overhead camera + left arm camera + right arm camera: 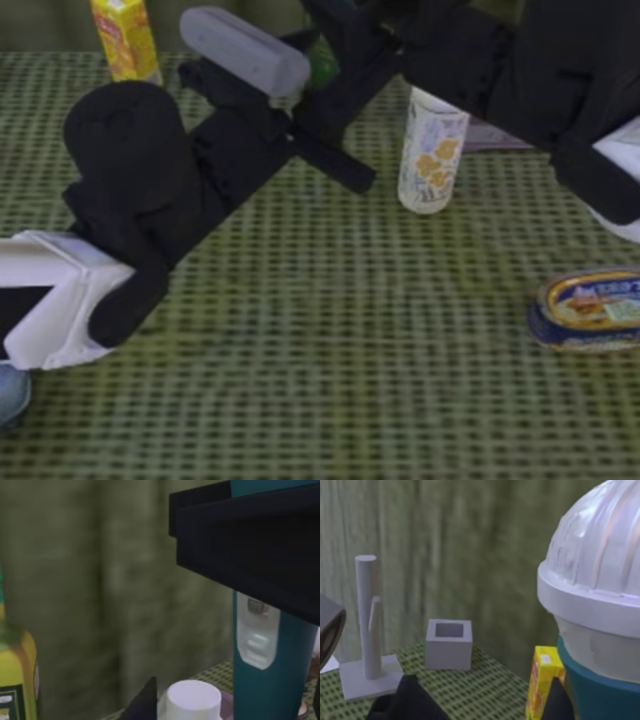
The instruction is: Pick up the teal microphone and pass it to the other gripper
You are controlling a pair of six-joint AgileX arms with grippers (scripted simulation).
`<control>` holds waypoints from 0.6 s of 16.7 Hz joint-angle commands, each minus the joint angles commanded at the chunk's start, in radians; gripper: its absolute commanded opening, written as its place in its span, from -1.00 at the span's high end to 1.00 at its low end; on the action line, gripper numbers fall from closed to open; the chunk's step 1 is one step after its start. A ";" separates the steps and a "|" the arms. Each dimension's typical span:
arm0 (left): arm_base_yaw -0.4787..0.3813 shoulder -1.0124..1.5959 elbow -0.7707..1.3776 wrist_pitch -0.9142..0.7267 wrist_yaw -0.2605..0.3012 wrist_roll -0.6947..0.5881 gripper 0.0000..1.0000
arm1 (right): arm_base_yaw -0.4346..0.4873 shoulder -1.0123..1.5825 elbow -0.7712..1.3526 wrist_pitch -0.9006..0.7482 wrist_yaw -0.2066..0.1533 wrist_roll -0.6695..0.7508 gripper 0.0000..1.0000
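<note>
teal microphone (280, 680) upright | black pincer finger (250, 560) across handle | white bottle cap (194, 700) beside

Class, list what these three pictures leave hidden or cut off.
- Left wrist view: teal microphone head cut off by the top edge.
- Right wrist view: its handle cut off by the picture's edge.
- Top view: microphone hidden under the crossing arms; tin cut by the right edge.

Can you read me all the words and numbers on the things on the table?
No text can be read here.
Yellow carton: a red mark with print, too blurred to read.
Oval tin: blue and gold label, lettering too blurred to read.
White bottle: only orange flowers, no words.
Yellow bottle: a dark label with pale marks, too blurred to read.
Teal microphone: a white strip, no writing visible.
</note>
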State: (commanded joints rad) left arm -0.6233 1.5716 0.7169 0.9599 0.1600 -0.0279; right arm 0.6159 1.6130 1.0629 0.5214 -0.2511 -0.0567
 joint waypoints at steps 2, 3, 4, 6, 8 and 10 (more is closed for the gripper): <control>0.000 0.000 0.000 0.000 0.000 0.000 -1.00 | 0.000 0.000 0.000 0.000 0.000 0.000 1.00; 0.000 0.000 0.000 0.000 0.000 0.000 -1.00 | 0.000 0.000 0.000 0.000 0.000 0.000 1.00; 0.000 0.000 0.000 0.000 0.000 0.000 -1.00 | 0.000 0.000 0.000 0.000 0.000 0.000 1.00; 0.000 0.000 0.000 0.000 0.000 0.000 -1.00 | 0.000 0.000 0.000 0.000 0.000 0.000 1.00; 0.011 0.011 -0.008 0.000 -0.018 0.012 -1.00 | -0.002 -0.008 0.008 0.001 0.010 -0.005 1.00; 0.016 -0.006 -0.025 -0.003 -0.015 0.013 -1.00 | -0.011 -0.016 0.000 0.001 0.000 -0.004 1.00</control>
State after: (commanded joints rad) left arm -0.6070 1.5655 0.6916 0.9573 0.1452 -0.0151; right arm 0.6051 1.5973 1.0629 0.5221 -0.2514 -0.0609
